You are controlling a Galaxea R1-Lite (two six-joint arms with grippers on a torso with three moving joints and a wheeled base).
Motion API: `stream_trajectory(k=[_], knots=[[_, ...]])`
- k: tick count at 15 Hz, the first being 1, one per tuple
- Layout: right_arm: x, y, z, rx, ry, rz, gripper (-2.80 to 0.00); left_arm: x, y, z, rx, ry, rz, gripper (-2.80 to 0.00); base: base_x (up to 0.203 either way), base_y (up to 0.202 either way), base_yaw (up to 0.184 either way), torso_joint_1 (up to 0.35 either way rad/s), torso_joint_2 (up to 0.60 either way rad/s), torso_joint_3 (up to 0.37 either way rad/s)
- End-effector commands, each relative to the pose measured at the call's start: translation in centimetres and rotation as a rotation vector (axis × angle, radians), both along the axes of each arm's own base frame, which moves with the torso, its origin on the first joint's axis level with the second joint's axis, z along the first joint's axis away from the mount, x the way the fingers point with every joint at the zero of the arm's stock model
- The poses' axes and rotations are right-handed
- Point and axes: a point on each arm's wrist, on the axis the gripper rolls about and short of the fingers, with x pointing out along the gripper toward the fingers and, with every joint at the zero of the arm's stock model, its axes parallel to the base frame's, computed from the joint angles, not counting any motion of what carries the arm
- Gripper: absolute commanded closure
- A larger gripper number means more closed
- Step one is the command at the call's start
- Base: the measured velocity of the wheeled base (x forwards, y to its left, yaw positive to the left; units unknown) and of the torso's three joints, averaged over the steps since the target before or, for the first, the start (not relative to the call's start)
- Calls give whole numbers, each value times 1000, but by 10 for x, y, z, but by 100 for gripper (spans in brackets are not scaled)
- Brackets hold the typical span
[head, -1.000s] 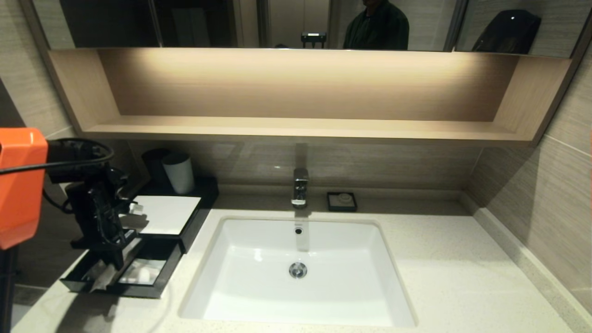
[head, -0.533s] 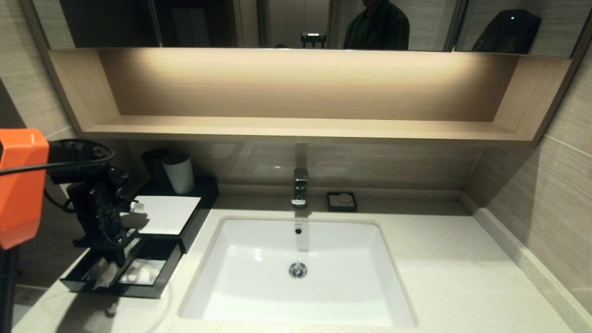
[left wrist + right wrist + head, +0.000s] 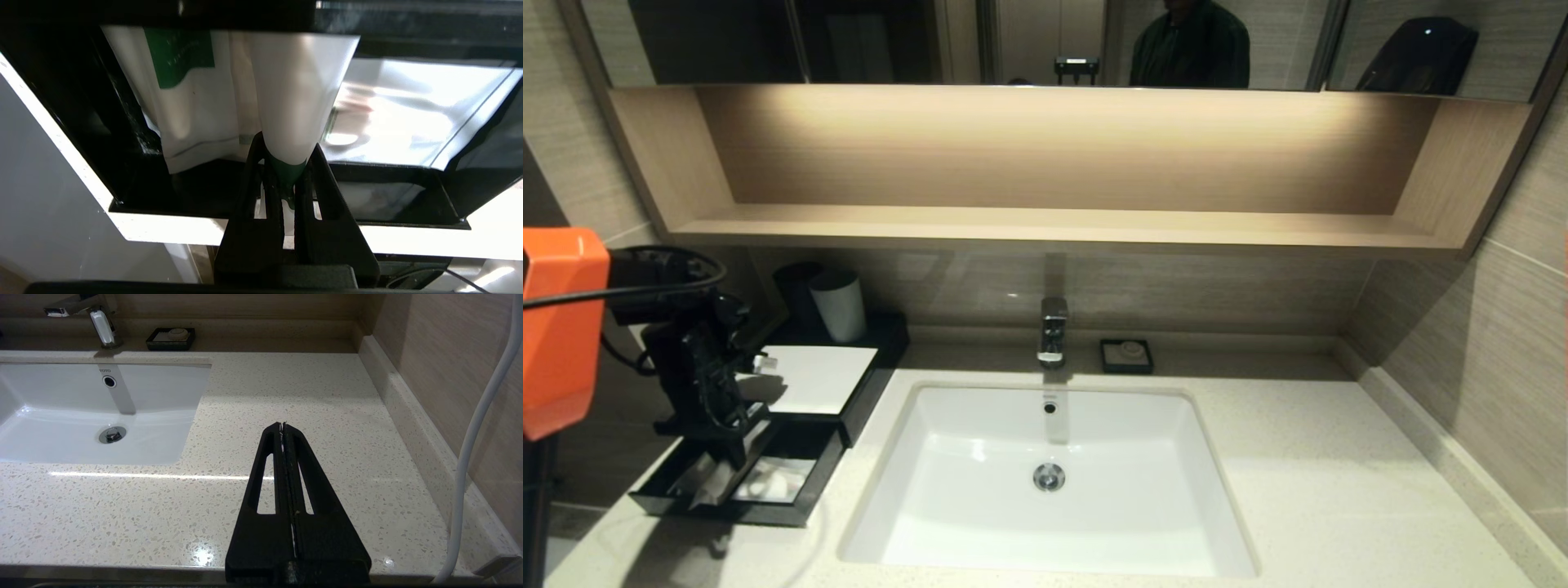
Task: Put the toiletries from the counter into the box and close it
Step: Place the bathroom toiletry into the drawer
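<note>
The black box with its white top panel (image 3: 817, 377) stands at the left of the counter (image 3: 1298, 457), its front drawer (image 3: 827, 469) pulled open. My left gripper (image 3: 284, 149) reaches down into the drawer, shut on the green end of a long pale packet (image 3: 298, 94). In the head view that gripper (image 3: 721, 461) hangs over the drawer's left half. Another pale packet with a green label (image 3: 192, 102) and a square clear packet (image 3: 408, 118) lie in the drawer. My right gripper (image 3: 283, 426) is shut on nothing, held level in front of the counter, pointing toward the part to the right of the basin (image 3: 81, 416).
The white basin (image 3: 1045, 457) with its tap (image 3: 1052, 331) fills the counter's middle. A small black dish (image 3: 1125, 356) sits behind it. A white cup (image 3: 838, 304) and a black cup (image 3: 796, 290) stand behind the box. A wooden shelf (image 3: 1045, 222) hangs above.
My left gripper has edged slightly to the right over the drawer, still holding the packet. Nothing else has moved.
</note>
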Motion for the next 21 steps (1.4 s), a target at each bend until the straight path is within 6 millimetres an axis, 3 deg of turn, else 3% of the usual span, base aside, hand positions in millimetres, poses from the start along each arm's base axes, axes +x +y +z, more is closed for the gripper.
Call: stream_trajectory(k=[1, 21], knots=[[0, 0, 0, 0, 0, 1, 0, 0, 0, 0, 1, -5, -2, 0, 0, 0, 0, 0, 0, 0], [0, 0, 0, 0, 0, 1, 0, 8, 2, -1, 17, -72, 10, 0, 0, 0, 0, 0, 0, 0]])
